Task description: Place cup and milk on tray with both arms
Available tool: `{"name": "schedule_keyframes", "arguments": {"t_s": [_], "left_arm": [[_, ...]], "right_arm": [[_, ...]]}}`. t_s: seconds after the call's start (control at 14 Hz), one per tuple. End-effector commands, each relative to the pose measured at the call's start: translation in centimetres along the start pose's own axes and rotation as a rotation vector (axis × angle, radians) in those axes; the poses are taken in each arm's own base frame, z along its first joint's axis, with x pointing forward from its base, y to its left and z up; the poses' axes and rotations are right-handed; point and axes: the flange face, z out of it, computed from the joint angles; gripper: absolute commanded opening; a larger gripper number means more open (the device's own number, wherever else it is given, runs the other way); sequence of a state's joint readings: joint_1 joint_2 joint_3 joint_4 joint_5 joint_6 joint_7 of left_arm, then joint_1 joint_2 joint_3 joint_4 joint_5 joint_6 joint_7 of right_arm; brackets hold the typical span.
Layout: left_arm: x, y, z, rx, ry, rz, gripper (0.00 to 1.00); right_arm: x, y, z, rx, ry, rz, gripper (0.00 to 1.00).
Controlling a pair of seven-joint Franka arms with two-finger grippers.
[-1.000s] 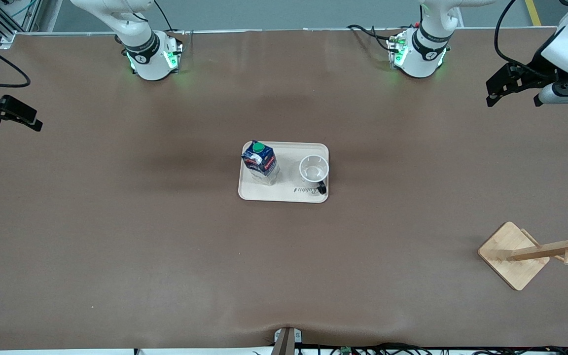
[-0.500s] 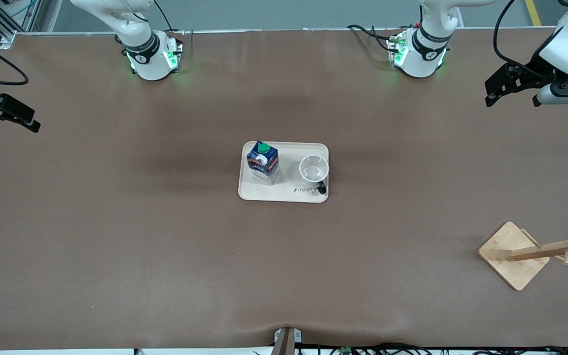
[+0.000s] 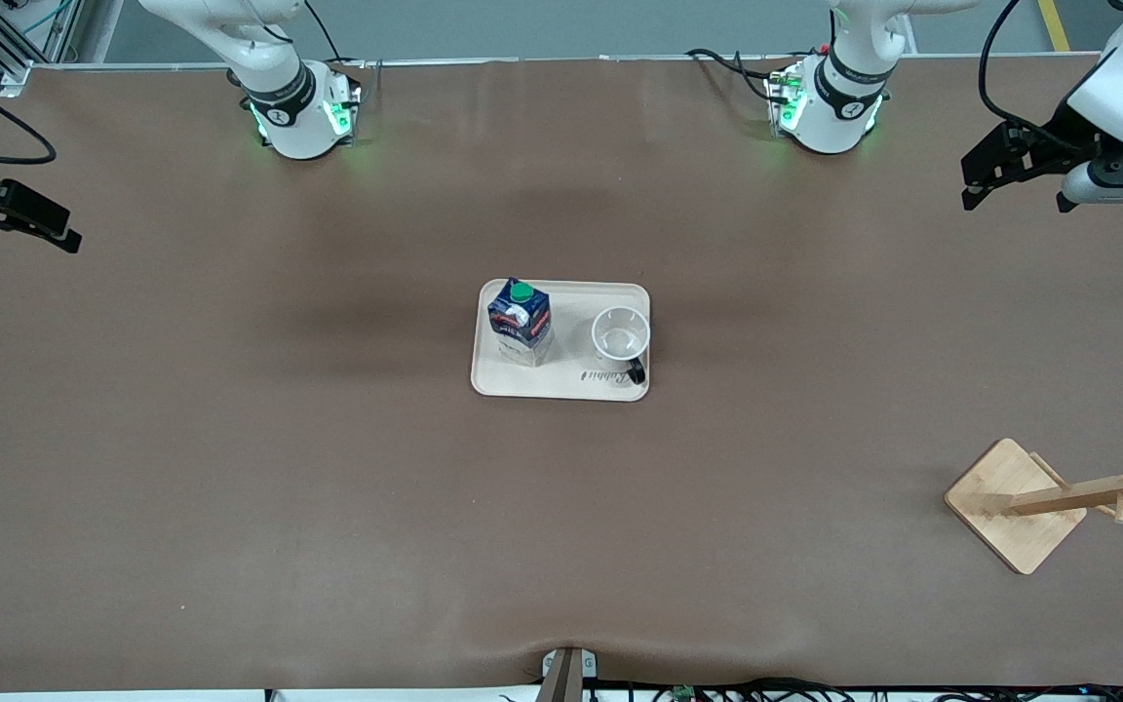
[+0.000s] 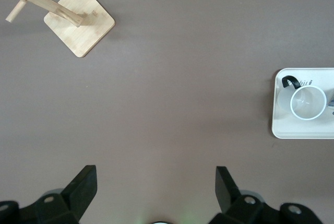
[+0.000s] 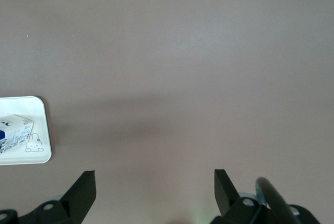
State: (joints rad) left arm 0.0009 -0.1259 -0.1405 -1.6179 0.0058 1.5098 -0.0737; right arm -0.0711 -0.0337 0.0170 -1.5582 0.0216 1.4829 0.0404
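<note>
The cream tray (image 3: 561,385) lies at the middle of the table. On it stands the milk (image 3: 520,322), upright, at the right arm's end, with the white cup (image 3: 620,334) beside it at the left arm's end, its black handle toward the front camera. My left gripper (image 3: 969,185) hangs open and empty over the table's left-arm end, well apart from the tray. The right gripper (image 3: 69,234) hangs open and empty over the table's other end. The left wrist view shows the left gripper (image 4: 155,171), cup (image 4: 307,102) and tray (image 4: 300,130). The right wrist view shows the right gripper (image 5: 154,174), milk (image 5: 13,130) and tray (image 5: 26,104).
A wooden rack (image 3: 1015,507) with a square base and pegs stands near the front camera at the left arm's end, and its base (image 4: 78,20) shows in the left wrist view. Both arm bases sit along the table edge farthest from the front camera. Brown table surface surrounds the tray.
The milk leaned a second ago and now stands straight on the tray. Both grippers have kept still, staying open at the table's ends.
</note>
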Motion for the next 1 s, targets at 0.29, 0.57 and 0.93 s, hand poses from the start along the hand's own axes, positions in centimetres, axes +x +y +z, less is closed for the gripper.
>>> {"name": "schedule_keyframes", "arguments": {"t_s": [0.29,0.57,0.93], "left_arm": [[0.5,-0.5,-0.6,-0.013,0.012,0.015,1.00],[0.7,-1.5,-0.8,-0.018,0.018,-0.005,1.00],[1.0,-2.3,-0.8,-0.025,0.019,-0.018,1.00]], "right_arm": [[0.2,-0.7,-0.4,-0.011,0.003,-0.012,1.00],[0.4,-0.3,-0.5,-0.004,0.016,-0.002,1.00],[0.5,-0.3,-0.3,-0.003,0.011,-0.004,1.00]]}}
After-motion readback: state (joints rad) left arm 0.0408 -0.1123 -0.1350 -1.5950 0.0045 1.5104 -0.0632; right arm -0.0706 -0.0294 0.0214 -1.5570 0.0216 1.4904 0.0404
